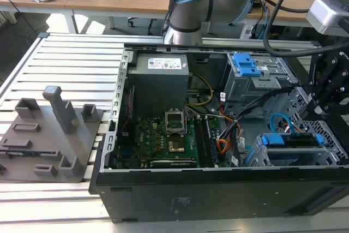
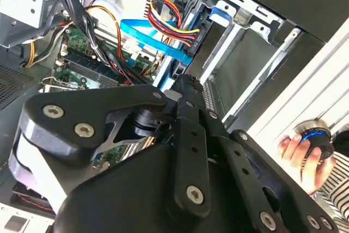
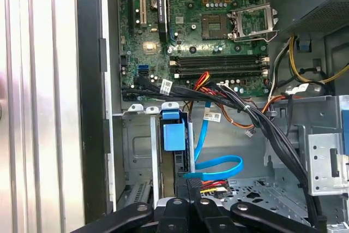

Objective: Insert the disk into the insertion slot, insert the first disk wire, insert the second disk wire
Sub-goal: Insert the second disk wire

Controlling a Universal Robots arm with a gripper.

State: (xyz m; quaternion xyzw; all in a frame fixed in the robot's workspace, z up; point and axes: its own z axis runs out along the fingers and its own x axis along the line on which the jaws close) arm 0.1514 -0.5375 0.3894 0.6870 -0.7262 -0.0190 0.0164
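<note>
The disk (image 1: 289, 141), framed in its blue carrier (image 3: 173, 135), sits inside the insertion slot (image 1: 334, 141), the low grey perforated cage at the case's corner on the exterior view's right. My black gripper (image 1: 313, 115) hangs over the disk's connector end. In both wrist views its fingers are drawn together, gripper (image 2: 185, 83) (image 3: 188, 186), at the end of the second disk wire. That light-blue cable (image 3: 221, 163) (image 2: 147, 36) loops away over the case floor. The first disk wire (image 2: 169, 17), a red, yellow and black bundle, ends in a black plug at the disk's edge.
A taller grey cage with a blue handle (image 1: 245, 66) stands behind the slot. Thick black cables (image 3: 272, 129) cross beside the motherboard (image 1: 163, 140). A grey fixture (image 1: 54, 135) lies on the slatted table. A person's hand (image 2: 297, 148) holds a blue-ringed button outside the case.
</note>
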